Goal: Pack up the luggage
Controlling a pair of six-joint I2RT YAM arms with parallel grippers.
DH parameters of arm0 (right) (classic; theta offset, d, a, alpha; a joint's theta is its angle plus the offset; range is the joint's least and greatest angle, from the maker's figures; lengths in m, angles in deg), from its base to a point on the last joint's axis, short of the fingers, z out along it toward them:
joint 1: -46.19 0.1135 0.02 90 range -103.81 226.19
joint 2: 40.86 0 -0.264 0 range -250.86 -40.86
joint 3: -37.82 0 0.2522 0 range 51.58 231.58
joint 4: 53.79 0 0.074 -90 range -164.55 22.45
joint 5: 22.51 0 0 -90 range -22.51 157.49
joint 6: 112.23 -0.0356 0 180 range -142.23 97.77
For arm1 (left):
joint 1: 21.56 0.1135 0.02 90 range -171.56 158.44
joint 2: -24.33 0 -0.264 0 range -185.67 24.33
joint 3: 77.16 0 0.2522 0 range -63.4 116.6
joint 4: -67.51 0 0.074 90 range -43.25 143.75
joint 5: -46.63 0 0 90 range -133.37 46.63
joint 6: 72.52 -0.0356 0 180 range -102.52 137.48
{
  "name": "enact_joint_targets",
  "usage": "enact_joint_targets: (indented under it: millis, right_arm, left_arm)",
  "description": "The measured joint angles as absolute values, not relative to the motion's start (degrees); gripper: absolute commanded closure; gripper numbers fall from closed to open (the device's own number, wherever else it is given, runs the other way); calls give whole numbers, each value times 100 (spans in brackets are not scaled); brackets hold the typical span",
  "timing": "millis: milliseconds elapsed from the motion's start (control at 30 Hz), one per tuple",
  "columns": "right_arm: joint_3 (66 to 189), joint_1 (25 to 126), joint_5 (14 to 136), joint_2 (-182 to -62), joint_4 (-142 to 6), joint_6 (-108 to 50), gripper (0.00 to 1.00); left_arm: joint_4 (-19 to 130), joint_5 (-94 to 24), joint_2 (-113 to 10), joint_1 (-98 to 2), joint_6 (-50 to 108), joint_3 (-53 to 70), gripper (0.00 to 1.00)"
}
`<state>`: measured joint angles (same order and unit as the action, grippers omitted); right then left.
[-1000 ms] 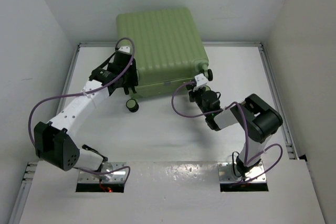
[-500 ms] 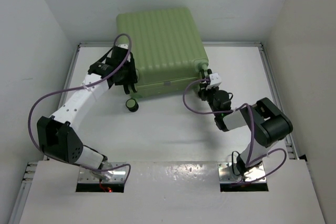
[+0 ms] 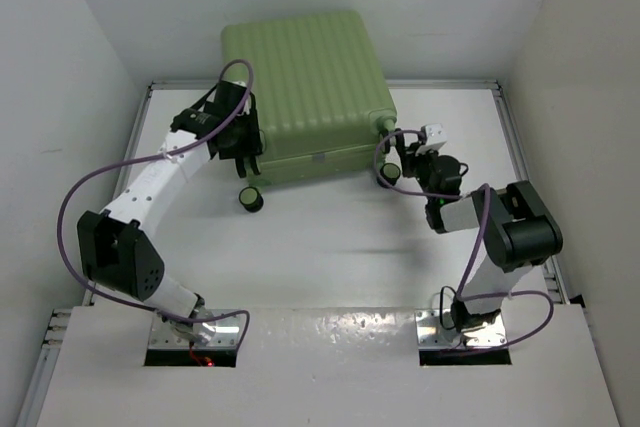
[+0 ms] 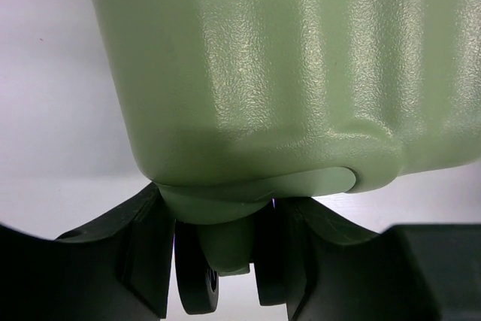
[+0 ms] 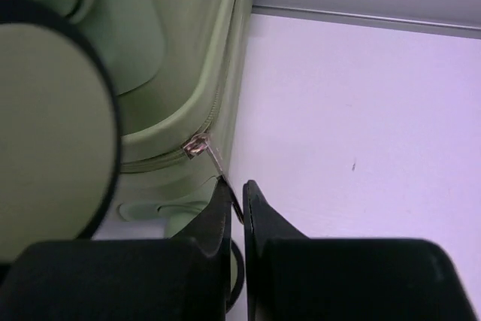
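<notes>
The light-green ribbed luggage (image 3: pixel 300 77) lies closed at the back middle of the table, its wheel end towards me. My left gripper (image 3: pixel 245 150) is at its front left corner. In the left wrist view the fingers (image 4: pixel 143 261) are shut around a black wheel (image 4: pixel 194 276) and its green mount under the shell (image 4: pixel 285 73). My right gripper (image 3: pixel 398 154) is at the front right corner. In the right wrist view it (image 5: pixel 236 202) is shut on the thin metal zipper pull (image 5: pixel 213 162), beside the shell (image 5: pixel 173 58).
A lower black wheel (image 3: pixel 250 200) rests on the white table (image 3: pixel 300 247). Another wheel (image 5: pixel 45 125) looms blurred at the left of the right wrist view. White walls close in on the left, back and right. A metal rail (image 3: pixel 520 167) runs along the table's right edge.
My right wrist has swung right and back while the gripper has moved from the luggage's front face round its front right corner. My left gripper has stayed at the front left corner, its arm bending more.
</notes>
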<state>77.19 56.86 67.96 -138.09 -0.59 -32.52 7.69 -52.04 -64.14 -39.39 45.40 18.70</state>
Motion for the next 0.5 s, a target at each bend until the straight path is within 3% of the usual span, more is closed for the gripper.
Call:
enact_joint_targets:
  millis: [300, 500]
  right_arm:
    - [8761, 4642, 8938, -14709, -66, -3365, 100]
    - [9828, 4482, 9613, -15540, -151, -3687, 100]
  left_arm:
    - [841, -5195, -6514, -3886, 4227, 1897, 100]
    - [1064, -5202, -6495, -3819, 3943, 1757, 100]
